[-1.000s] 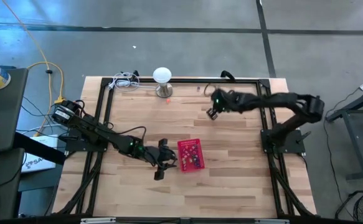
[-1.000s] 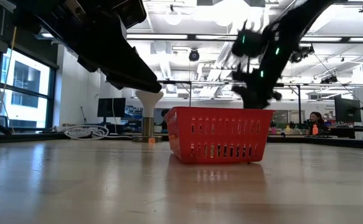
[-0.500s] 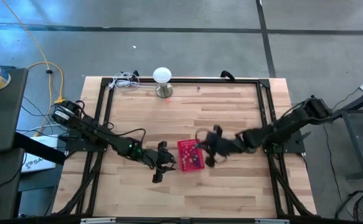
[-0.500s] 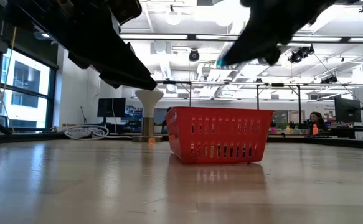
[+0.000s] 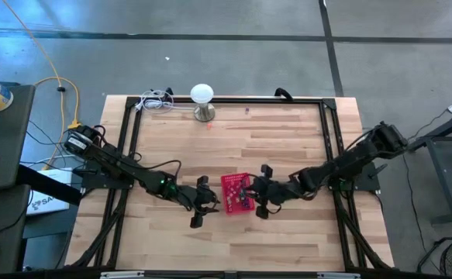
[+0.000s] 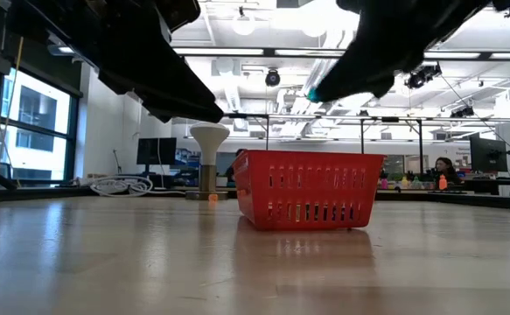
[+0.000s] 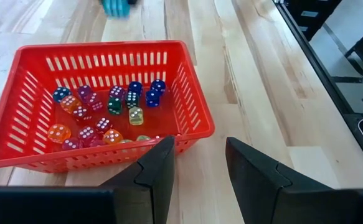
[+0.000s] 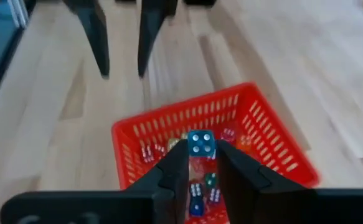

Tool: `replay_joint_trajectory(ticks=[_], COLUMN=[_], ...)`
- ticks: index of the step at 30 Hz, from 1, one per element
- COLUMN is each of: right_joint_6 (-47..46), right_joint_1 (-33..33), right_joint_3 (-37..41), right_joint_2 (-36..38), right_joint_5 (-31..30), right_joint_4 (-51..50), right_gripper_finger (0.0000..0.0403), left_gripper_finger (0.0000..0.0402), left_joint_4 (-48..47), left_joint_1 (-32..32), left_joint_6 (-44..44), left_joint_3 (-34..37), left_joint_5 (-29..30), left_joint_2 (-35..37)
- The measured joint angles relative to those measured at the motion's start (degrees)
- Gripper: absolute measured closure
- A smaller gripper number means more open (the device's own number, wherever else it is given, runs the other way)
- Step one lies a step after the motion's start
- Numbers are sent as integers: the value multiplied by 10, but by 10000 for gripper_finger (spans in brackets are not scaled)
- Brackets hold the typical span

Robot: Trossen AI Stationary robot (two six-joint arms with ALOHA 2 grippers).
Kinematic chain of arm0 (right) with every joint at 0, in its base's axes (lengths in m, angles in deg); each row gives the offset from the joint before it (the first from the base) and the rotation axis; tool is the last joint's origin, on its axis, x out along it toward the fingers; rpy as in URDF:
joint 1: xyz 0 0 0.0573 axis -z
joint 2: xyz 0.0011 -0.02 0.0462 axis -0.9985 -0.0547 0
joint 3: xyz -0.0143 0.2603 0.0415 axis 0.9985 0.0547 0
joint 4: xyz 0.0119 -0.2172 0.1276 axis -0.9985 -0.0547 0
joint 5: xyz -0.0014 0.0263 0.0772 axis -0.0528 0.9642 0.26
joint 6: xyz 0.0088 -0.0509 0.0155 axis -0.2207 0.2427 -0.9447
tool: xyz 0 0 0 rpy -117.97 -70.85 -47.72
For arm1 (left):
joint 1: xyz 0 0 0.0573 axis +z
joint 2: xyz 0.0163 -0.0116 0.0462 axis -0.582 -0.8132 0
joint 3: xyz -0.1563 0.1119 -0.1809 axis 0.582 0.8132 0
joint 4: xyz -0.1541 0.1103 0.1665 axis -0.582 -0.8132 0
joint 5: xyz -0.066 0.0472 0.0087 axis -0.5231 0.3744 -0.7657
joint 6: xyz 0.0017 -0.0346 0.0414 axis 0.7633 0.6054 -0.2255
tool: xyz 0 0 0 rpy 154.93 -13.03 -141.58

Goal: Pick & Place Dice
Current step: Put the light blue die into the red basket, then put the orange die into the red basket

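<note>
The red basket (image 5: 237, 194) sits near the table's middle and holds several small dice (image 7: 106, 109) in mixed colours. My right gripper (image 8: 200, 154) hangs over the basket's right rim (image 8: 169, 127), shut on a blue die (image 8: 200, 143). My left gripper (image 7: 200, 163) is open and hovers just left of the basket (image 7: 187, 112), touching nothing. An orange die (image 5: 208, 125) lies on the wood by the white lamp (image 5: 201, 97), and another tiny die (image 5: 247, 111) lies near the far edge. My right gripper pinches the blue die (image 8: 200, 143) between its two fingers (image 8: 176, 163), one on each opposite side face. The fingers come from the table's right, slanting down. The die is lifted clear above the basket, its four-dot face toward the wrist camera.
The white dome-topped lamp stands at the far edge beside coiled white cables (image 5: 156, 101). A black frame rail (image 5: 330, 132) runs around the tabletop. Bare wood lies between the basket and the near edge (image 5: 233, 248).
My right gripper has swung from the far right part of the table toward the near edge and leftward to the basket, and now hangs over its right rim. The basket and my left gripper have stayed in place.
</note>
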Motion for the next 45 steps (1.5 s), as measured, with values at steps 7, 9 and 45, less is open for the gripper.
replay_joint_trajectory(ticks=[7, 9, 45], right_joint_6=[13, 13, 51], right_joint_1=[24, 27, -85], right_joint_3=[0, 0, 0], right_joint_2=[-25, -25, -25], right_joint_5=[48, 48, 31], right_joint_4=[44, 45, 131], right_gripper_finger=[296, 277, 223], left_gripper_finger=[263, 263, 263], left_joint_4=[0, 0, -102], left_joint_1=[1, 3, 301], left_joint_6=[0, 0, -161], left_joint_3=[0, 0, 132], left_joint_5=[0, 0, -20], left_joint_2=[0, 0, 124])
